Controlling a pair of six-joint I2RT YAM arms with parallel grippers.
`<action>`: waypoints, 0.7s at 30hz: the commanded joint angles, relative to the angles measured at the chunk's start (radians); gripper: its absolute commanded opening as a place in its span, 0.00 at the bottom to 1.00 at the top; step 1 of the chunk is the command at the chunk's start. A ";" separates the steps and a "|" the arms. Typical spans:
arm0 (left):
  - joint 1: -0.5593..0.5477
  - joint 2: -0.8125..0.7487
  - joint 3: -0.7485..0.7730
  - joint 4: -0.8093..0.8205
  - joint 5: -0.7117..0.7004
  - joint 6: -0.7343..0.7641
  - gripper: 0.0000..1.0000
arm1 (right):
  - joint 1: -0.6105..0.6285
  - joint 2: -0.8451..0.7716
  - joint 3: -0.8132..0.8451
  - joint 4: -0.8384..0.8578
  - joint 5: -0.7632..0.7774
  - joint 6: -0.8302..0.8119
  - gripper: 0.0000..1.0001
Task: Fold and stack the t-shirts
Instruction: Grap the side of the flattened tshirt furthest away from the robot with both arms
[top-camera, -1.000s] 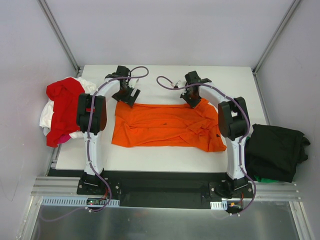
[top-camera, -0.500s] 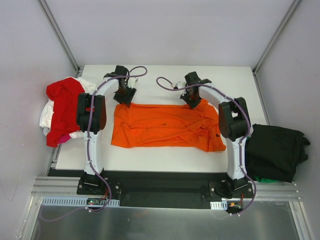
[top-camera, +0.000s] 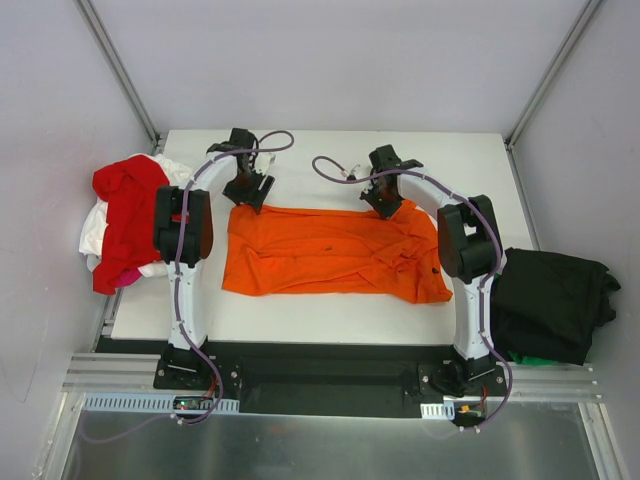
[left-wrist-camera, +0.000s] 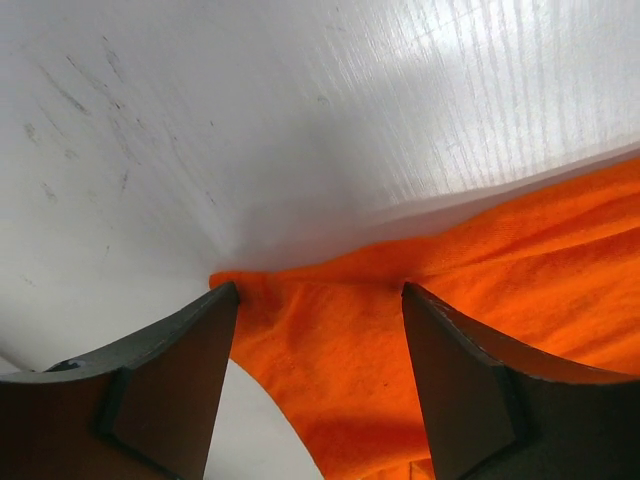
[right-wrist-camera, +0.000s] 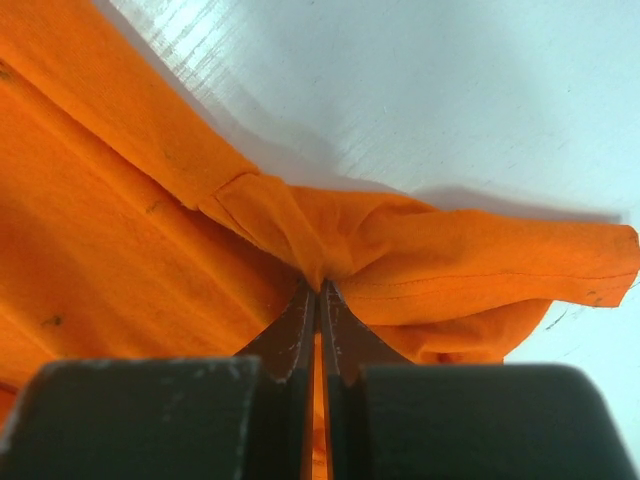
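Top view: orange shirt (top-camera: 330, 250) lies spread mid-table (top-camera: 330, 148), long side left to right, right part rumpled. Red and white shirts (top-camera: 125, 215) are heaped at the left edge, black shirt (top-camera: 550, 300) at the right. Left gripper (top-camera: 250, 190) sits at the orange shirt's far-left corner, right gripper (top-camera: 385, 200) on its far edge toward the right

Left wrist: jaws spread, astride the corner of the cloth (left-wrist-camera: 500, 280); the corner lies between the fingers (left-wrist-camera: 170, 380), not pinched. Bare table beyond

Right wrist: jaws pressed together, pinching a gathered fold of the orange shirt (right-wrist-camera: 120, 250) at its far hem

Judgement: step is taking hold of the far edge for the first fold. Right side is secured, left is not. Next move calls for the left jaws to close on the corner; then both can lift and carry the far edge toward the near one, evenly so the cloth does not skew
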 joint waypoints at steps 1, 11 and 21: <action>0.012 0.011 0.074 -0.035 -0.010 0.006 0.70 | 0.007 -0.047 -0.008 -0.027 -0.008 -0.010 0.01; 0.012 0.017 0.097 -0.037 -0.036 0.013 0.74 | 0.007 -0.051 -0.020 -0.025 -0.005 -0.014 0.01; 0.032 0.054 0.112 -0.038 -0.047 0.023 0.66 | 0.007 -0.065 -0.033 -0.024 -0.011 -0.012 0.01</action>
